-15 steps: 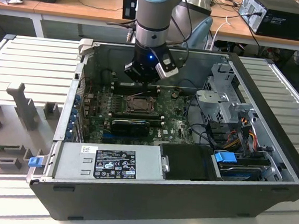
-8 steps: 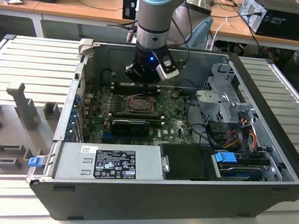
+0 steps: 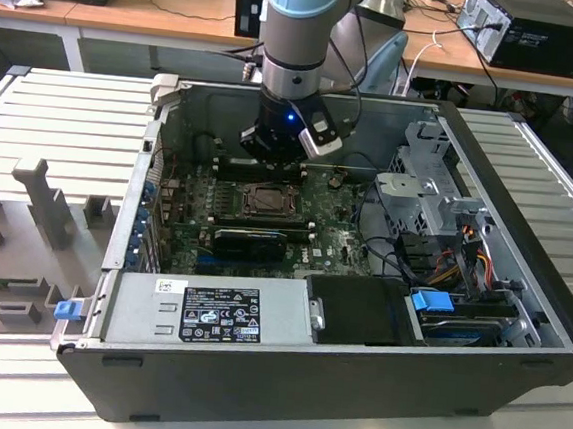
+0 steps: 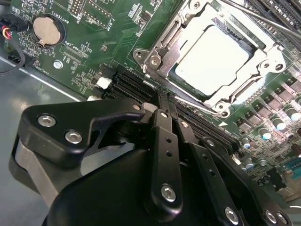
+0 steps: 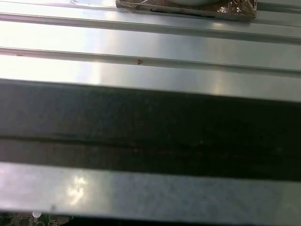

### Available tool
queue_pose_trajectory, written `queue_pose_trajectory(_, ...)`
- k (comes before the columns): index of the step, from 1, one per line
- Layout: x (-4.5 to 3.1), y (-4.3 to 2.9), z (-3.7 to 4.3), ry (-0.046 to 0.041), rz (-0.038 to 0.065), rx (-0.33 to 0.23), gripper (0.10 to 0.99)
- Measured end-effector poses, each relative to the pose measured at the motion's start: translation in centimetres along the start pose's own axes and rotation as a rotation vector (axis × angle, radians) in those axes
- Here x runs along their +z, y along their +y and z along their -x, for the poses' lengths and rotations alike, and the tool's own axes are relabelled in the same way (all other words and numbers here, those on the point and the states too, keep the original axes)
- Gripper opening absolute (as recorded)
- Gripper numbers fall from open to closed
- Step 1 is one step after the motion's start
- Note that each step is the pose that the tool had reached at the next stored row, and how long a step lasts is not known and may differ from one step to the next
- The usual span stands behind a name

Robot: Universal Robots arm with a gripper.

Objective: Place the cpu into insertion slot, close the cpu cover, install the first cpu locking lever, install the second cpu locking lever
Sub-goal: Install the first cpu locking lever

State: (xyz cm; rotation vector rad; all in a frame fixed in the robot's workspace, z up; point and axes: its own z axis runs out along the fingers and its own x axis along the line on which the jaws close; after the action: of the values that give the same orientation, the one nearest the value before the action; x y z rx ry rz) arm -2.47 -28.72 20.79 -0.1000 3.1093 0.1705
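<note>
In the second wrist view the pale cpu (image 4: 214,56) lies flat in the insertion slot (image 4: 165,88). The silvery cpu cover (image 4: 175,47) is folded down around the cpu, which shows through its window. A thin wire locking lever (image 4: 200,104) runs along the socket's near side, and another lever (image 4: 263,16) crosses the far corner. My gripper (image 4: 166,98) is shut, its black fingers (image 4: 164,141) side by side, tips just at the near lever beside the socket corner. In the exterior view the gripper (image 3: 272,155) hangs just behind the socket (image 3: 268,201) inside the open computer case.
Black memory slots (image 4: 129,84) lie beneath my fingers, beside the socket. A coin battery (image 4: 46,30) sits on the green board. The case holds a power supply (image 3: 208,313), drive cage (image 3: 425,176) and cables (image 3: 464,255). The first wrist view shows the case wall (image 5: 150,127) and ribbed table (image 5: 150,42).
</note>
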Motion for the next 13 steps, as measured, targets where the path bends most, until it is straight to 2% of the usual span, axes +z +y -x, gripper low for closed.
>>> queue_pose_trajectory(8,0.50,-0.05,0.04,0.0002,-0.005,0.000,0.106)
queue_pose_trajectory(13,0.35,-0.04,0.04,0.0005,-0.007,0.000,0.106)
